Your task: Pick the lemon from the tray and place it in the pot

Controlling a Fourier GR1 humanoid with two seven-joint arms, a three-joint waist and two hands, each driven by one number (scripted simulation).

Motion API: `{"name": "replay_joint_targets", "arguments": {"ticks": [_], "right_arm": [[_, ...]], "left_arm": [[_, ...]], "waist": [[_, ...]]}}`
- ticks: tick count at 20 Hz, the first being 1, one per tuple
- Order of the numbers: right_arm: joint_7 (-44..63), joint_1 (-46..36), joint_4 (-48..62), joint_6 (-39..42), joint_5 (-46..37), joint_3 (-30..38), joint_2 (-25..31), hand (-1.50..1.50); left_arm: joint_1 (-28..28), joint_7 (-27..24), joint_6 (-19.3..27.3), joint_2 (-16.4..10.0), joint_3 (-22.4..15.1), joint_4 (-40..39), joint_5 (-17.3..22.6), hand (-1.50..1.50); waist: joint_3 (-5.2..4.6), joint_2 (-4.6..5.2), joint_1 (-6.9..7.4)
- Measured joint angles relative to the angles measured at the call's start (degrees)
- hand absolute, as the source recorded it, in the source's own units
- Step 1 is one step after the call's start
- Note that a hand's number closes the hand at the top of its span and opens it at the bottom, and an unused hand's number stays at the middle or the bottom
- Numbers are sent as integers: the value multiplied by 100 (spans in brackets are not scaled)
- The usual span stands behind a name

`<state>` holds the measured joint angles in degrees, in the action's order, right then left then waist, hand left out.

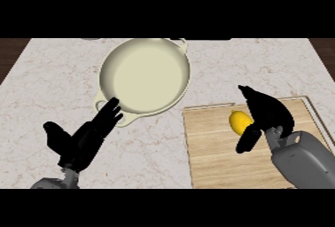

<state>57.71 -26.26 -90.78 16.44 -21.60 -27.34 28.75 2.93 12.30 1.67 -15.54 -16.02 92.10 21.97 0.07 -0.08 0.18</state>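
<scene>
A yellow lemon (239, 121) lies on the wooden tray (216, 159) at the right of the counter. My right hand (270, 113) hovers over the tray just right of the lemon, fingers stretched out and the thumb hanging down beside the fruit, partly covering its right side. It holds nothing. The cream pot (145, 75), wide and shallow with two small handles, stands at the back centre with nothing in it. My left hand (85, 137) rests open at the lower left, fingertips close to the pot's near handle.
The pale marble counter (46, 84) runs under everything. Dark wood shows past its far left and far right corners. The tray's raised rim (209, 107) borders its back edge.
</scene>
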Motion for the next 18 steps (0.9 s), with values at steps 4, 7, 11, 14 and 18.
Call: {"name": "replay_joint_targets", "arguments": {"ticks": [4, 7, 11, 14, 18], "right_arm": [[-140, 66, 203, 105, -262, 165, -196, -150], [-225, 115, 368, 181, -450, 258, -342, -150], [-398, 178, 629, 296, -706, 429, -473, -150], [-519, 156, 789, 436, -899, 609, -603, -150], [-715, 276, 769, 558, -1001, 799, -804, 150]], "left_arm": [[-130, 175, -98, -10, 129, 215, 0, 0], [-227, 102, -216, 31, 184, 192, -69, 0], [-137, 265, -150, 192, 218, 210, -211, 0], [-125, 366, -192, 274, 287, 250, -282, 0], [-242, 430, -310, 307, 399, 367, -308, 0]], "waist": [[-5, 2, 5], [-5, 5, 4], [-6, 6, -2], [-6, 6, -2], [-6, 6, -1]]}}
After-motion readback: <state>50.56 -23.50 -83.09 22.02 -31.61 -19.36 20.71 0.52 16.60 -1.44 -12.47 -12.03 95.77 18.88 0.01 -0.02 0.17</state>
